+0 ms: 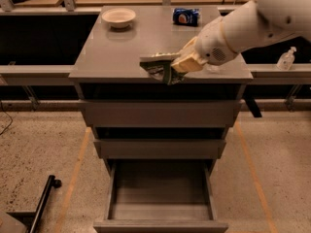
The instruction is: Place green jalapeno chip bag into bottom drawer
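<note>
The green jalapeno chip bag hangs crumpled from my gripper, lifted just above the front edge of the grey cabinet top. The gripper is shut on the bag's right end, and my white arm reaches in from the upper right. The bottom drawer stands pulled open below, a deep grey box with nothing in it. The bag is over the cabinet's front edge, well above the drawer.
A cream bowl sits at the back left of the cabinet top and a blue soda can lies at the back right. A clear bottle stands on the right ledge. The two upper drawers are closed. A black bar lies on the floor left.
</note>
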Controlling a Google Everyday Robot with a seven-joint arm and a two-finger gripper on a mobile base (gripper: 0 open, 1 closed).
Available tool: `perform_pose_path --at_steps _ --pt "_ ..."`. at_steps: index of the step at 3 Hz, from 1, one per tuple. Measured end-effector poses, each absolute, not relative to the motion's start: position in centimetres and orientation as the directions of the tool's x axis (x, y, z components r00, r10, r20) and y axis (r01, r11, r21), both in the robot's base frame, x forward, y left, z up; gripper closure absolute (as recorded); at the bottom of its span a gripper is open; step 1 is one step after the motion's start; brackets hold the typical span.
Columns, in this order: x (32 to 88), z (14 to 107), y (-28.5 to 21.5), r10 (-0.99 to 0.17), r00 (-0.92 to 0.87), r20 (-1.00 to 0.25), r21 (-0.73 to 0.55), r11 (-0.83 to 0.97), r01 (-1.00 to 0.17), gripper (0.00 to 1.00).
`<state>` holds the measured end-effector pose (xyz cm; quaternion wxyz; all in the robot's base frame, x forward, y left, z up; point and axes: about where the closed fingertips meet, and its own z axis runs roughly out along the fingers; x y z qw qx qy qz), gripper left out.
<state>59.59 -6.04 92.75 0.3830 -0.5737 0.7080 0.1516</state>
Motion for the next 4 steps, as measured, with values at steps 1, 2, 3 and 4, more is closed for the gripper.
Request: perform_pose_path --at_steps 1,2,3,4 --pt "54.0 93.1 -6.0 -0.724 -0.028 -0.690 -0.171 0.200 -0.965 1.00" --pt "49.5 90.8 -6.2 -0.719 -0.074 -0.691 -0.055 0.155 -0.986 1.00" --pt "49.0 90.3 -6.2 -0.720 -0.085 -0.689 -0.037 0.152 -0.988 1.00" --pt "49.3 90.6 -5.7 -0.737 -0.056 -0.673 -0.060 0.130 -0.990 1.00"
